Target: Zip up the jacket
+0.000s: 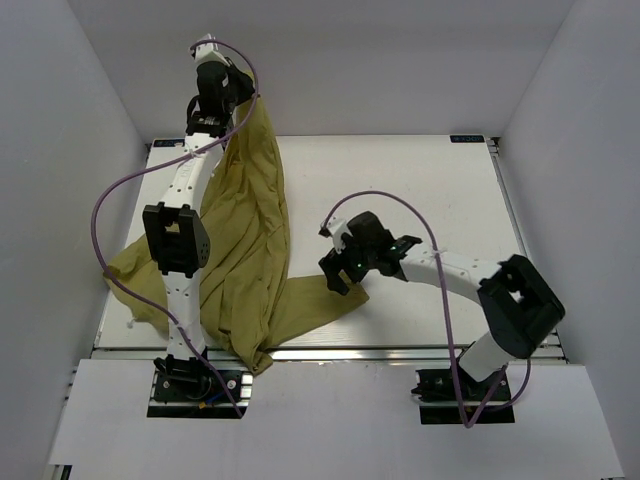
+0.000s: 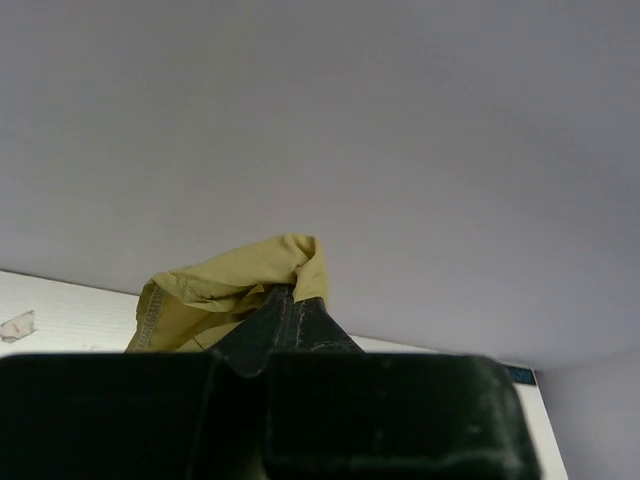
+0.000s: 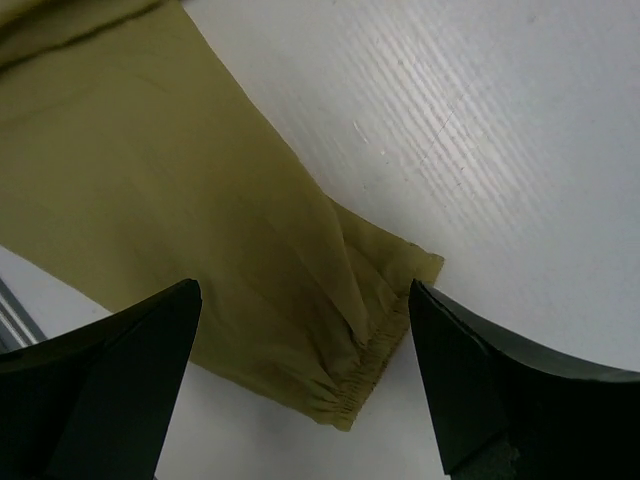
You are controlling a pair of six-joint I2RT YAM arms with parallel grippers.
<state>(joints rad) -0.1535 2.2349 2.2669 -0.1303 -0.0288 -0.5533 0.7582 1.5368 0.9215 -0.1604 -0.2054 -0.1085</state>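
The left arm (image 1: 185, 200) reached up toward the far left corner, wrist raised high. The left gripper (image 2: 290, 300) had its fingers (image 2: 270, 325) pressed together on a fold of the jacket (image 2: 230, 280). The right arm (image 1: 460, 275) bent leftward, low over the counter (image 1: 420, 180). The right gripper (image 3: 300, 300) pointed down, fingers (image 3: 120, 380) spread wide.

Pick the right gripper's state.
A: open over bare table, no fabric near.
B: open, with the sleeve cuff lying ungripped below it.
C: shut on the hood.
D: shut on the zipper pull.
B: the right gripper has its fingers wide apart, and the cuff of the jacket lies loose on the table between them in the wrist view.
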